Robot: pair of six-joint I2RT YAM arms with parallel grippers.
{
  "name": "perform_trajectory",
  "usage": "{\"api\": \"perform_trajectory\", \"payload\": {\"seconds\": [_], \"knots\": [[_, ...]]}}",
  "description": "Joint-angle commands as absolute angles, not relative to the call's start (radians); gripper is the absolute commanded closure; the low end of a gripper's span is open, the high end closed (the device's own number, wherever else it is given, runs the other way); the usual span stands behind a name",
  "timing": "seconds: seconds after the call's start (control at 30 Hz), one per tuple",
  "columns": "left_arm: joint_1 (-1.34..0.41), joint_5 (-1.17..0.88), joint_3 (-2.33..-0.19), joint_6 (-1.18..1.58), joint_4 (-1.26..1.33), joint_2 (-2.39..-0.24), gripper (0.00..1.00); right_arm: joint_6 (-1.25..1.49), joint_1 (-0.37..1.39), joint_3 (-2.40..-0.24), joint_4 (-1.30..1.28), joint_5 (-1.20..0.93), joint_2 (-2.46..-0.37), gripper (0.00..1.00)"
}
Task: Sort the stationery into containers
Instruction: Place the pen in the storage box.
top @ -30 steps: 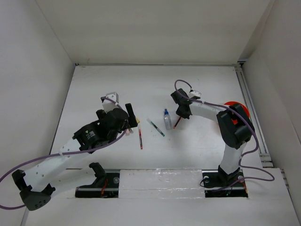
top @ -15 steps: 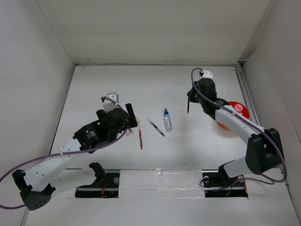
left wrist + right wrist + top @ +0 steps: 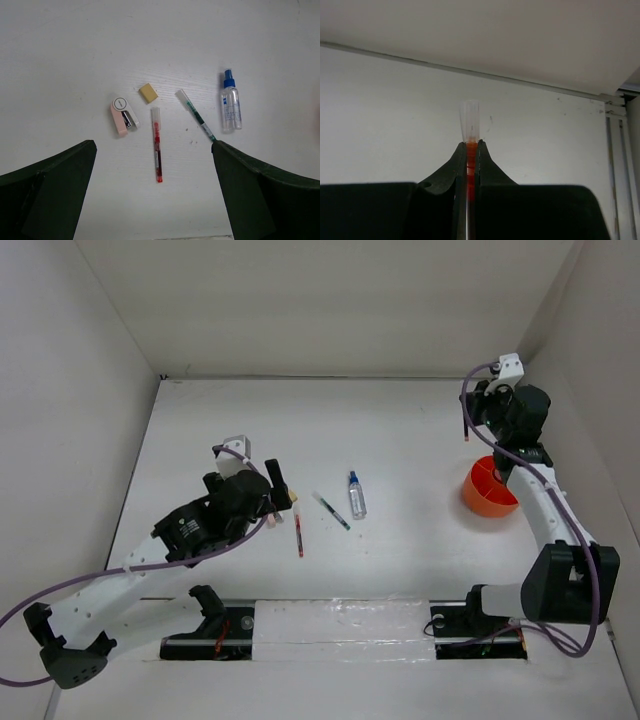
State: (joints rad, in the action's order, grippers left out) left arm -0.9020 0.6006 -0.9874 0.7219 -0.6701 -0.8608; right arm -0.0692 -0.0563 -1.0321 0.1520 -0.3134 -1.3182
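My right claw [image 3: 470, 151] is clamped on the orange pen [image 3: 470, 119]. Its clear cap pokes out past the fingertips. From above, that arm is lifted near the far right corner, and the pen hangs off the tabletop [image 3: 400, 440], just beyond the orange-red cup [image 3: 487, 502]. My left claw [image 3: 277, 490] hovers with its fingers spread wide and nothing between them. Below it, the rest of the stationery lies loose on the tabletop: the pink-white piece [image 3: 122, 116], then the tan eraser [image 3: 148, 93] close by, the red pen [image 3: 157, 150] just right of the pink-white piece, the green pen [image 3: 196, 115] lying at a slant, and the blue-capped bottle [image 3: 230, 104] on its side furthest right.
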Motion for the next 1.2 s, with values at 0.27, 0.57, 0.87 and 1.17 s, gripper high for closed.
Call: {"api": "perform_trajectory", "payload": {"seconds": [0.27, 0.57, 0.87, 1.17], "knots": [[-0.904, 0.549, -0.977, 0.664, -0.62, -0.877, 0.0, -0.106, -0.063, -0.812, 0.333, -0.183, -1.099, 1.0], [-0.904, 0.517, -0.968, 0.644, -0.6, -0.877, 0.0, -0.167, -0.054, -0.689, 0.364, -0.075, -0.931, 1.0], [-0.904, 0.499, -0.959, 0.635, -0.581, -0.825, 0.0, -0.156, -0.054, -0.675, 0.356, -0.032, -0.917, 1.0], [-0.904, 0.489, -0.948, 0.635, -0.572, -0.766, 0.0, -0.193, -0.063, -0.641, 0.37, -0.006, -0.927, 1.0]]}}
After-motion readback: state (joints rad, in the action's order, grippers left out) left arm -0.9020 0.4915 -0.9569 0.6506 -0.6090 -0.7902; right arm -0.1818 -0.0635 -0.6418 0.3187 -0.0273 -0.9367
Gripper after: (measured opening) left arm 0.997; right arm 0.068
